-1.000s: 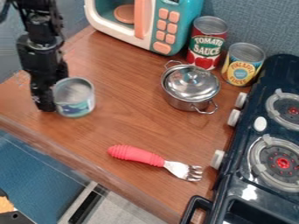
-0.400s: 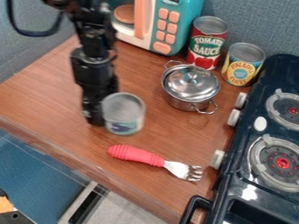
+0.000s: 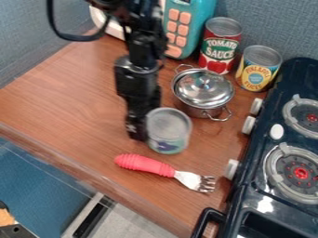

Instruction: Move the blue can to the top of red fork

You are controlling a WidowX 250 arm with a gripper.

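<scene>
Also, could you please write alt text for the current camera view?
A robot's black pincer holds a blue can near a red-handled fork on a wooden counter. Beyond stand a lidded metal pot, a red can and a yellow can; a dark toy stove is at right.

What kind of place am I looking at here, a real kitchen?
It looks like a toy kitchen rather than a real one: a small dark stove with burners, a teal play microwave, and a little lidded pot on a wooden counter.
</scene>
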